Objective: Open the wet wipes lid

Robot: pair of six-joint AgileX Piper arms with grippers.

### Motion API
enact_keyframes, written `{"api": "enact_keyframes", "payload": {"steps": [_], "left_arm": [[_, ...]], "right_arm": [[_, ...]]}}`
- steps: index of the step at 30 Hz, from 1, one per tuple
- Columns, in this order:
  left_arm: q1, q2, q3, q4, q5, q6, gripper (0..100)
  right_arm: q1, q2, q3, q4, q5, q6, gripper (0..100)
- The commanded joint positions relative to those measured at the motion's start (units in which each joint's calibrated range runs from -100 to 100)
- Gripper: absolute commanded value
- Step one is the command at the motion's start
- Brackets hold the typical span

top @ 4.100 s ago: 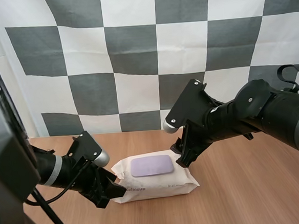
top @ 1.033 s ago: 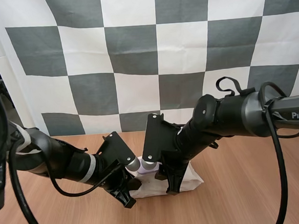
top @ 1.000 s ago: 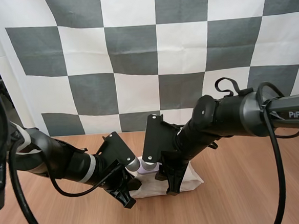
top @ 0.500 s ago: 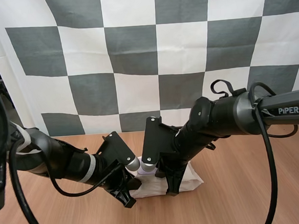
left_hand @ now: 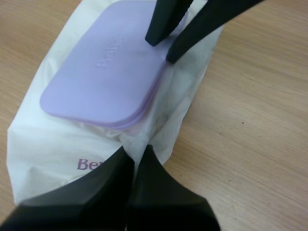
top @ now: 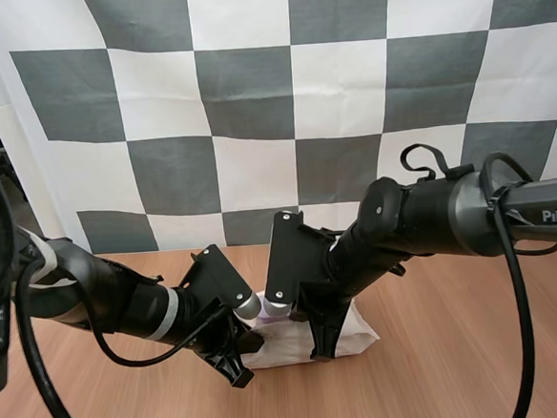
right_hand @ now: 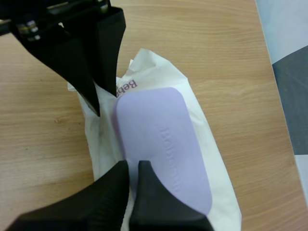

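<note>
Your pack (top: 360, 333) sits flat on the table (top: 462, 368), white wrapper a bit crumpled with purple lettering, and its lilac lid (left_hand: 106, 72) is down. Your left gripper (left_hand: 134, 148) has its fingers pinched on a wrinkle of wrapper at one end. Your right gripper (right_hand: 132, 164) is nearly closed on the lid's edge at the other.

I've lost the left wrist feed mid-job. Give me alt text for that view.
The left gripper pinches the near edge of a white wet wipes pack lying on a wooden table. The pack's lilac lid lies flat and shut, with the right gripper at its far edge.
</note>
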Motion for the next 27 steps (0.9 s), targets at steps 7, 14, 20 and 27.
{"api": "enact_keyframes", "payload": {"steps": [7, 14, 20, 27], "left_arm": [[-0.04, 0.07, 0.01, 0.14, -0.10, 0.75, 0], [-0.04, 0.07, 0.01, 0.26, -0.10, 0.75, 0], [-0.04, 0.07, 0.01, 0.40, 0.44, 0.75, 0], [-0.04, 0.07, 0.01, 0.49, 1.01, 0.75, 0]], "right_arm": [[0.03, -1.39, -0.08, -0.25, -0.29, -0.05, 0], [0.03, -1.39, -0.08, -0.40, -5.76, -0.05, 0], [0.03, -1.39, -0.08, -0.40, -11.42, -0.05, 0], [0.03, -1.26, -0.08, -0.40, -14.50, -0.05, 0]]}}
